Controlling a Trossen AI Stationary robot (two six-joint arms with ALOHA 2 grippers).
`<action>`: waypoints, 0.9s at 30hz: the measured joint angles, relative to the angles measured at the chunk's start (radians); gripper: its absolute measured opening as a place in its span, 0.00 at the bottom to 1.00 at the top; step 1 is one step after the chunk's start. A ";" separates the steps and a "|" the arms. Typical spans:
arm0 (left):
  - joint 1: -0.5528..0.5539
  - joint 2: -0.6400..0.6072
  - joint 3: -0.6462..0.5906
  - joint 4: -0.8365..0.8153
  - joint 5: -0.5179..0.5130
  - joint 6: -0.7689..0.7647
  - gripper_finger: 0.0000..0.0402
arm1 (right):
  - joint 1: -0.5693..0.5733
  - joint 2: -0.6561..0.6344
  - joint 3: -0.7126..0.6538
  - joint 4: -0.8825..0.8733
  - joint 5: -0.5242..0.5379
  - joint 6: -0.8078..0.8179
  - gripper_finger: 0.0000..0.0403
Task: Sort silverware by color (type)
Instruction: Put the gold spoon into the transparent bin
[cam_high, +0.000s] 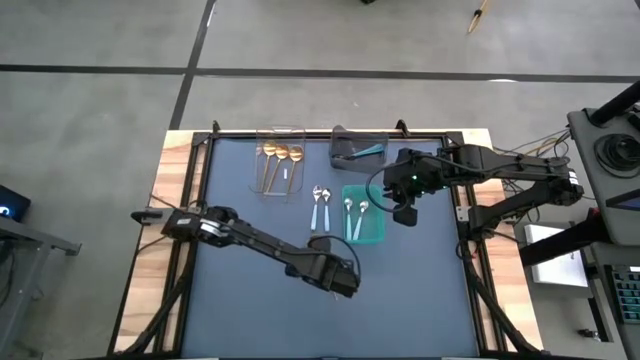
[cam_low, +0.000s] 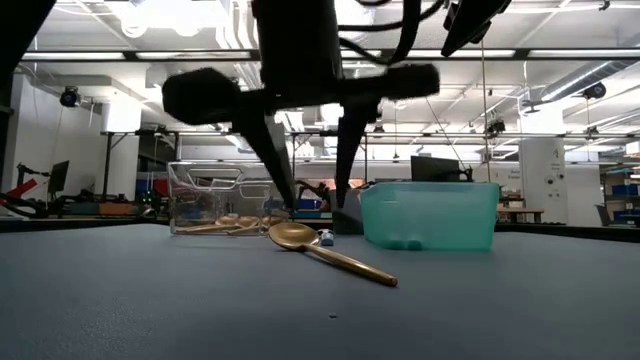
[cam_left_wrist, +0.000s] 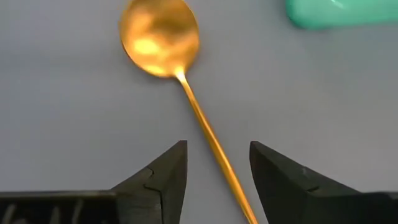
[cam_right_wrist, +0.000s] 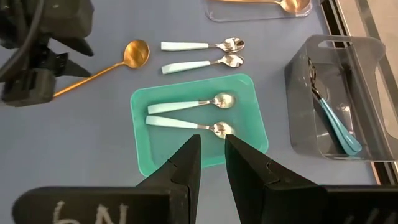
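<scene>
An all-gold spoon (cam_left_wrist: 163, 38) lies flat on the dark mat, bowl up, near the table's middle (cam_right_wrist: 133, 53). My left gripper (cam_left_wrist: 217, 148) stands open just above it, pointing steeply down. One finger is on each side of the spoon's handle (cam_left_wrist: 205, 127), and neither touches it. Two light-blue-handled spoons (cam_right_wrist: 200, 53) lie on the mat beside a teal tray (cam_right_wrist: 149, 158), which holds two more (cam_right_wrist: 186, 114). My right gripper (cam_right_wrist: 212, 140) hangs open by a narrow gap above the tray, with nothing between its fingers.
A clear bin (cam_high: 280, 160) at the far side holds several gold spoons. A grey bin (cam_right_wrist: 336, 93) to its right holds a teal-handled spoon (cam_right_wrist: 339, 127). Bare mat stretches toward the near edge (cam_high: 330, 330). The black table frame (cam_high: 462, 200) rings the mat.
</scene>
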 joint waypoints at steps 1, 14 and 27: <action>0.001 0.001 -0.009 -0.001 -0.017 -0.007 0.39 | 0.000 0.000 0.000 0.000 0.000 0.000 0.16; 0.015 0.001 -0.053 0.008 -0.085 -0.019 0.36 | 0.000 0.000 0.000 0.004 0.000 0.016 0.16; 0.014 0.001 -0.174 0.168 -0.066 -0.043 0.36 | 0.000 0.000 0.000 0.004 0.001 0.043 0.16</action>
